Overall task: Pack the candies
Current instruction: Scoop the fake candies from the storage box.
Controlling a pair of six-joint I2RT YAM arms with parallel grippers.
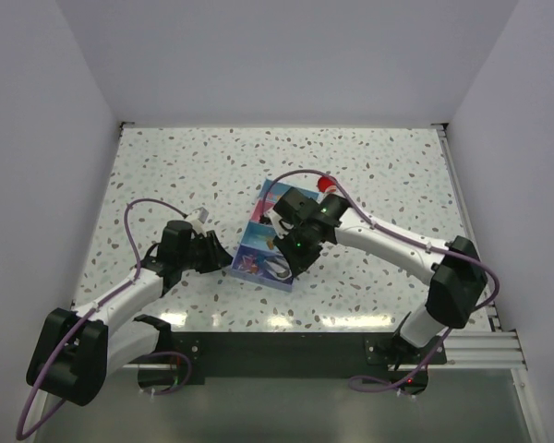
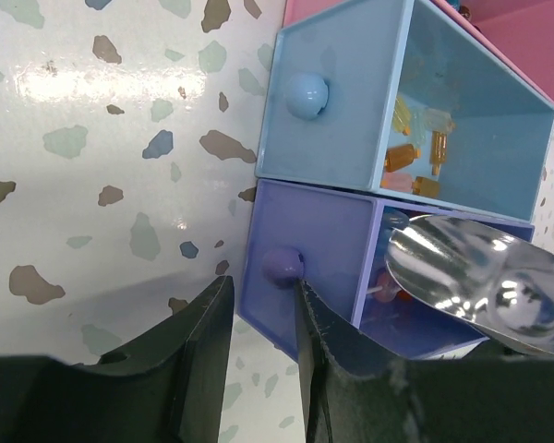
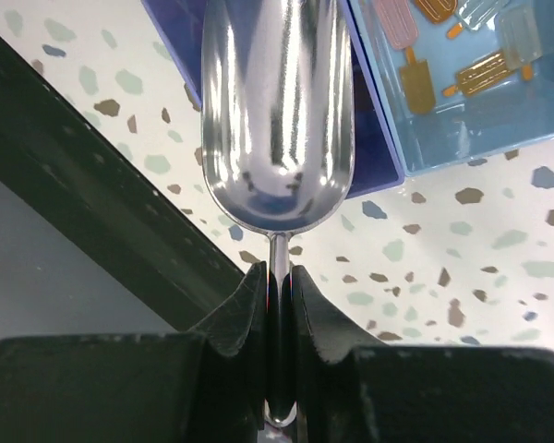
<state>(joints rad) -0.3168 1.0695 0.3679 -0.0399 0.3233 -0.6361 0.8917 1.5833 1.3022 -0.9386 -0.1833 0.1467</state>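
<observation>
A small box has four open drawers: blue, pink (image 1: 275, 197), light blue (image 1: 261, 231) and purple (image 1: 256, 265). Candies (image 2: 414, 159), orange and pink, lie in the light blue drawer (image 2: 337, 111); they also show in the right wrist view (image 3: 471, 66). A few candies (image 2: 388, 288) lie in the purple drawer (image 2: 305, 231). My right gripper (image 3: 279, 269) is shut on the handle of a metal scoop (image 3: 277, 101), held over the purple drawer; no candy shows in it. My left gripper (image 2: 261, 291) is open at the purple drawer's front, its right fingertip touching the round knob (image 2: 282, 266).
A round red lid (image 1: 328, 185) sits behind the box at its far right corner. The speckled table (image 1: 397, 175) spreads around the box. The table's dark front edge (image 3: 92, 212) runs just near of the purple drawer.
</observation>
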